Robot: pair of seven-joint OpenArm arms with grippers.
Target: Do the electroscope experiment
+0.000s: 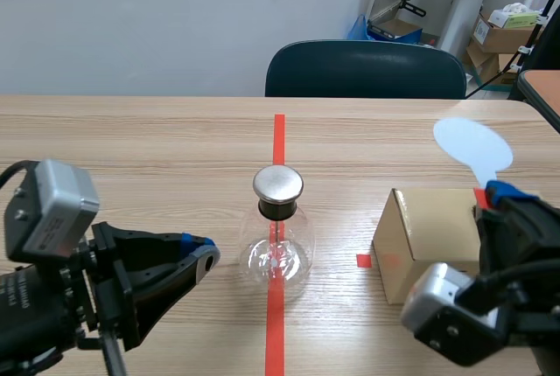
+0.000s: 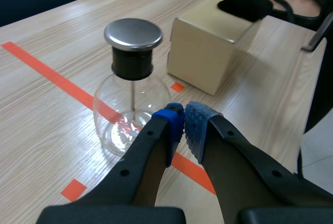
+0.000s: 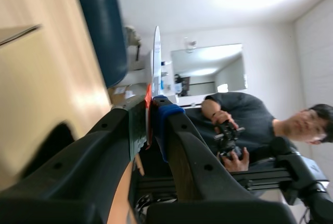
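While my right gripper (image 1: 500, 192) pinches the paddle (image 1: 472, 147), it's well off the electroscope (image 1: 278, 240). Touch not yet done; left gripper (image 2: 184, 125) closed, empty.

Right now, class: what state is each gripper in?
Left gripper: closed, holding nothing, beside the glass electroscope.
Right gripper: closed on the white paddle.

Open bench (image 1: 131, 153) to the left of and beyond the electroscope flask (image 1: 278, 240). Between flask and cardboard box (image 1: 420, 232), a narrower lane, walled on both sides. Over the box's far right corner, blocked by the right end effector (image 1: 503, 194) clamped on a raised pale paddle (image 1: 472, 147). Just ahead of the closed left end effector (image 2: 184, 124), the flask itself.
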